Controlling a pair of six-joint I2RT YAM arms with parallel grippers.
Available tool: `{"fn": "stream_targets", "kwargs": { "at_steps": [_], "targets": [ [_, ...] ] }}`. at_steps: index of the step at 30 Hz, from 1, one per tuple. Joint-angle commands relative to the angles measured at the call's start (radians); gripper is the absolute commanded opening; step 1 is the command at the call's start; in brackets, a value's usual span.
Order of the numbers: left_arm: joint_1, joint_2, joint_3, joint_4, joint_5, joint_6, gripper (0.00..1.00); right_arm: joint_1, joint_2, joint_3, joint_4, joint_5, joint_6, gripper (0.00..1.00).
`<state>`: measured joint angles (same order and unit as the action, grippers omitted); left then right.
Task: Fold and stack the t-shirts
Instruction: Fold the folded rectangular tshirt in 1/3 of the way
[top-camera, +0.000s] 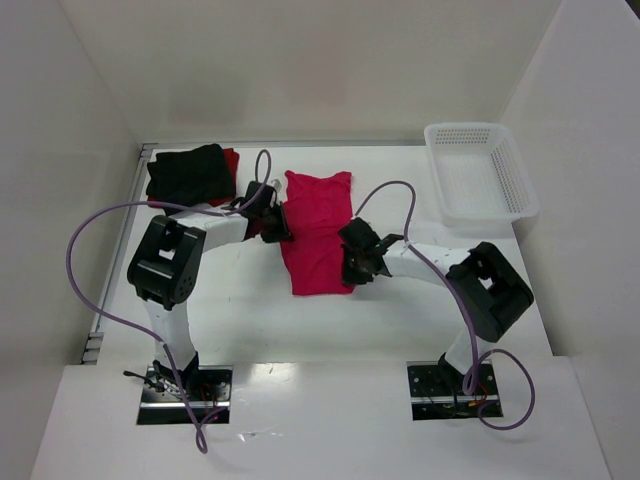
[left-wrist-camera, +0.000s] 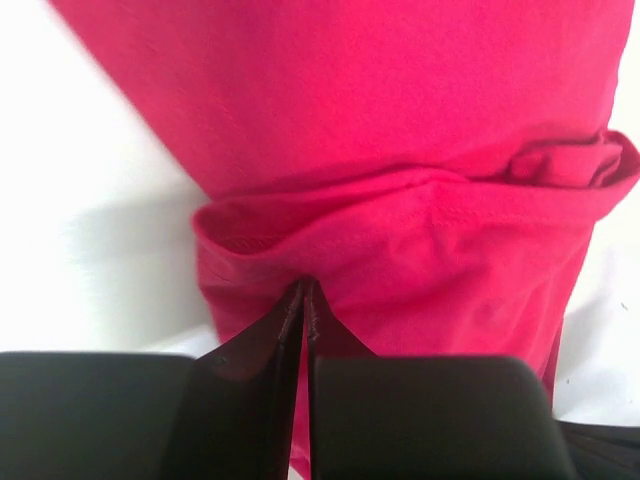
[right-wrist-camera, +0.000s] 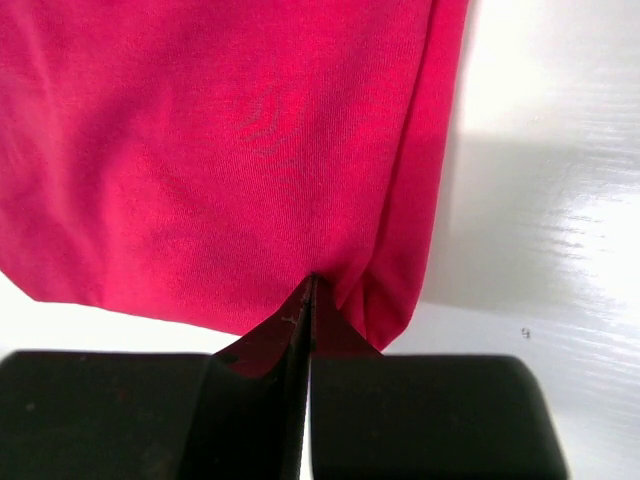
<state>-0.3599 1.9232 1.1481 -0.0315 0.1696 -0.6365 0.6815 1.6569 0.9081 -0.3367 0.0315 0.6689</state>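
Observation:
The crimson-pink t-shirt (top-camera: 318, 215) lies as a long folded strip in the middle of the table. My left gripper (top-camera: 279, 224) is shut on its left edge, where a folded hem bunches at the fingertips in the left wrist view (left-wrist-camera: 305, 287). My right gripper (top-camera: 352, 262) is shut on its right edge near the lower corner, as the right wrist view (right-wrist-camera: 312, 282) shows. The black t-shirt (top-camera: 188, 174) sits folded at the back left. It lies on the darker red t-shirt (top-camera: 232, 158), of which only a sliver shows.
A white perforated basket (top-camera: 480, 170) stands at the back right corner. White walls close in the table on three sides. The left arm's purple cable (top-camera: 262, 165) loops over the table between the black shirt and the pink one.

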Motion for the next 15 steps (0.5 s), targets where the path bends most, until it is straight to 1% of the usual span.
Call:
{"fn": "stream_targets", "kwargs": {
  "at_steps": [1, 4, 9, 12, 13, 15],
  "targets": [
    [0.030, 0.011, 0.036, 0.038, -0.018, 0.000, 0.10, 0.020, -0.028, -0.037, -0.005, 0.022, 0.021, 0.00],
    [0.042, 0.011, 0.036, 0.038, -0.018, 0.011, 0.10, 0.020, -0.037, -0.058, -0.028, 0.022, 0.021, 0.00],
    [0.064, 0.011, 0.064, 0.005, -0.006, 0.040, 0.10, 0.020, -0.106, -0.095, -0.028, 0.042, 0.021, 0.00],
    [0.064, -0.035, 0.073, -0.017, 0.022, 0.063, 0.17, 0.020, -0.154, -0.080, -0.039, 0.051, 0.031, 0.00],
    [0.064, -0.050, 0.073, -0.018, 0.031, 0.063, 0.19, 0.020, -0.167, -0.071, -0.039, 0.060, 0.031, 0.02],
    [0.064, -0.105, 0.073, -0.057, 0.050, 0.072, 0.26, 0.020, -0.215, -0.052, -0.039, 0.050, 0.021, 0.10]
  ]
}}
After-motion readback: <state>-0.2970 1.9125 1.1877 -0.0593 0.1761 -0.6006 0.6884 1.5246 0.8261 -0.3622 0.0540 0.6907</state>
